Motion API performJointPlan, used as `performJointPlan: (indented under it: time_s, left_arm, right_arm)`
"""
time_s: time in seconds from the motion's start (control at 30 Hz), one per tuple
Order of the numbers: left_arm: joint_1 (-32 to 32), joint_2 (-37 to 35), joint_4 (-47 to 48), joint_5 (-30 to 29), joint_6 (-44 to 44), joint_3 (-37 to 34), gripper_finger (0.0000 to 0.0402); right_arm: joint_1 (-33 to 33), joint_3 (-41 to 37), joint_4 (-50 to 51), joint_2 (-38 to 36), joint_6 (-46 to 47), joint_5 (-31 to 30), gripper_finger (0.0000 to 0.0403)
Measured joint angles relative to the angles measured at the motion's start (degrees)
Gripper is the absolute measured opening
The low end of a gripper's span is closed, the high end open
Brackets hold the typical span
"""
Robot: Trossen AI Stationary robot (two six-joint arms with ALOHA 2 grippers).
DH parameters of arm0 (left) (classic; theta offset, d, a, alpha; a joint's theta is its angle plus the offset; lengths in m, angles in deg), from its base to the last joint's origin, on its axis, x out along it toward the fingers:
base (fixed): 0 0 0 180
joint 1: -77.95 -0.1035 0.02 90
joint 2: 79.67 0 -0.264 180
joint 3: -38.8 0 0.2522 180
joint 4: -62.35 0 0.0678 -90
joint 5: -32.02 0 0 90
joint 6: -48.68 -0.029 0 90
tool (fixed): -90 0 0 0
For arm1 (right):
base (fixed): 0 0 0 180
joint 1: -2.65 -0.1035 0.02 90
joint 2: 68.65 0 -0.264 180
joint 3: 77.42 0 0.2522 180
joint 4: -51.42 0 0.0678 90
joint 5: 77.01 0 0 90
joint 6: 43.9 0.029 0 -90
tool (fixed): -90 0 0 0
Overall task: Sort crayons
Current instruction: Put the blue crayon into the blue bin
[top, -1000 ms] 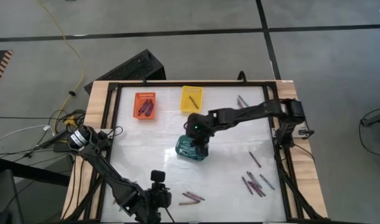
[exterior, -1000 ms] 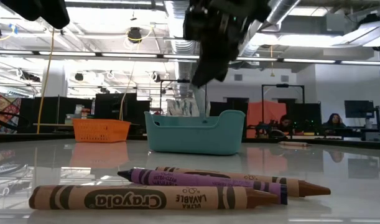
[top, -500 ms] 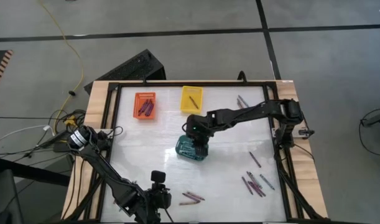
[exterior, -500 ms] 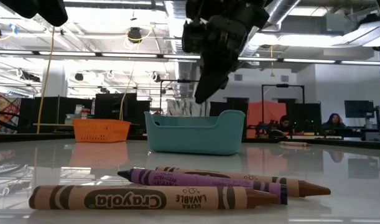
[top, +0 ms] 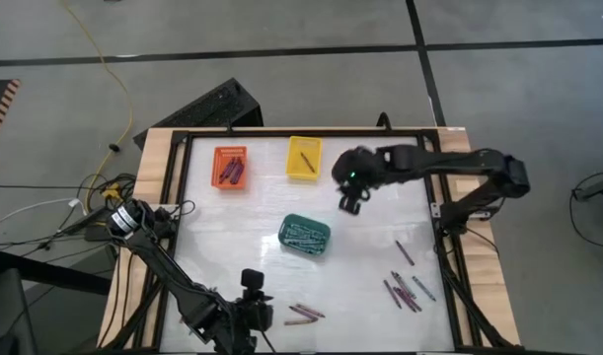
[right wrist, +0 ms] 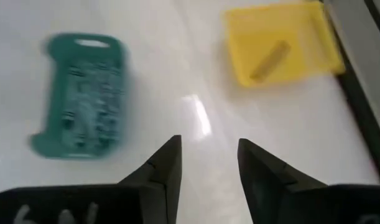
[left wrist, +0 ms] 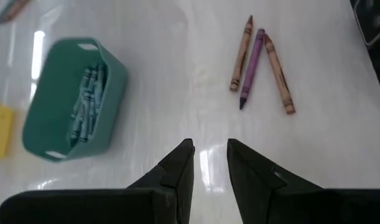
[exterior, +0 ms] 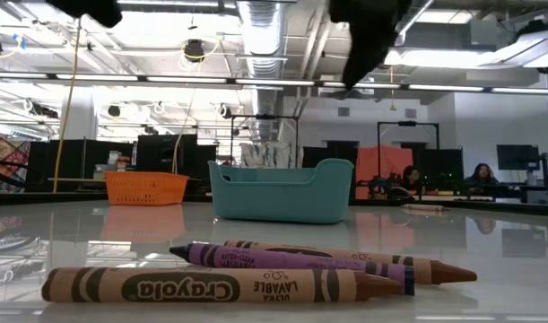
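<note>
Teal crayons fill the green basket [top: 305,237] at the table's middle, also seen in the wrist views [left wrist: 74,99] [right wrist: 84,93]. The orange basket [top: 231,167] holds purple crayons, and the yellow basket [top: 303,158] [right wrist: 280,40] holds one. Three loose crayons [left wrist: 259,62] [exterior: 256,269], two brown and one purple, lie flat near the front edge. More crayons [top: 405,291] lie at the near right. My right gripper [top: 350,202] [right wrist: 208,168] hangs open and empty above the table, to the right of the green and yellow baskets. My left gripper [left wrist: 209,162] hovers open near the front edge, short of the three crayons.
A single crayon [top: 405,252] lies right of the middle, and a few more [top: 384,161] lie at the far right. A black frame [top: 311,131] borders the white table top. Bare table lies between the green basket and the crayons at the right.
My right gripper has risen from just above the green basket and swung toward the table's far right, ending high to the right of the green and yellow baskets. The baskets and the loose crayons have stayed put.
</note>
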Motion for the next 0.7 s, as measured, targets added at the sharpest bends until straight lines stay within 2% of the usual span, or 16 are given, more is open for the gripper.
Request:
performJointPlan:
  time_s: [0.13, 0.3, 0.5, 0.7]
  left_arm:
    - [-0.09, 0.00, -2.39, -1.61, -2.73, 0.00, 0.0087]
    - [-0.52, 0.00, -5.91, -2.49, -4.91, 0.00, 0.0087]
    - [-0.63, 0.00, -6.79, -2.63, -4.27, 0.00, 0.0087]
    - [-0.63, 0.00, -8.62, -2.90, -3.94, 0.00, 0.0087]
  right_arm:
    - [7.12, 0.00, 6.87, -2.02, 1.02, -0.17, 0.0135]
    - [19.22, -0.02, 11.83, -0.95, -1.50, -0.40, 0.0126]
    - [32.59, -0.11, 12.00, 4.91, -7.30, -0.17, 0.0123]
    - [41.47, -0.13, 12.18, 12.08, -10.85, 5.56, 0.0123]
